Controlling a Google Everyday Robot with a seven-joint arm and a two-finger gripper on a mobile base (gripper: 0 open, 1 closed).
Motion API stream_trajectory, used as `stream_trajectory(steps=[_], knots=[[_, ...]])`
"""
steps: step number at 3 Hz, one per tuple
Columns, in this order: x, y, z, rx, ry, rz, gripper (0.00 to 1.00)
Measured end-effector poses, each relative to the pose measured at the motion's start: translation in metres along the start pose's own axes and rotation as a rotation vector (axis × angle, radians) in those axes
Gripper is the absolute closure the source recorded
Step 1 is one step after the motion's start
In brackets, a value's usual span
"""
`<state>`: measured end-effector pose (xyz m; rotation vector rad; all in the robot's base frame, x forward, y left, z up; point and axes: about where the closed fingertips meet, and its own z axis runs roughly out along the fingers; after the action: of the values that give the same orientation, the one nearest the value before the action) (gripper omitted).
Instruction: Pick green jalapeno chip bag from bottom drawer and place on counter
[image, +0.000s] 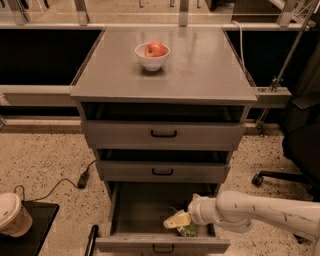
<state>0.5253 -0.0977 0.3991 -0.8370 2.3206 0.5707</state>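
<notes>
The bottom drawer (135, 207) is pulled open below two shallower closed drawers. The green jalapeno chip bag (188, 231) lies in the drawer's front right part, and only a small shiny green patch of it shows under my wrist. My gripper (176, 220) reaches into the drawer from the right on the white arm (260, 212). It points left, low over the drawer floor, right beside and partly above the bag. The grey counter (200, 70) tops the cabinet.
A white bowl (152, 56) with a red apple stands on the back middle of the counter. A paper cup (12, 215) on a black tray is on the floor at left, with a cable and plug (82, 179). An office chair base (280, 177) is at right.
</notes>
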Motion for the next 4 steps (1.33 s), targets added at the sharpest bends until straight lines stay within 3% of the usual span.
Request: stream_trajectory(steps=[1,2,3,4], knots=[[0.016,-0.002,0.031,-0.041,-0.002,0.009,0.0],[0.049,-0.02,0.09,-0.065,0.004,0.052,0.0],[0.077,-0.045,0.141,-0.046,0.024,0.111,0.0],[0.077,-0.045,0.141,-0.046,0.024,0.111,0.0]])
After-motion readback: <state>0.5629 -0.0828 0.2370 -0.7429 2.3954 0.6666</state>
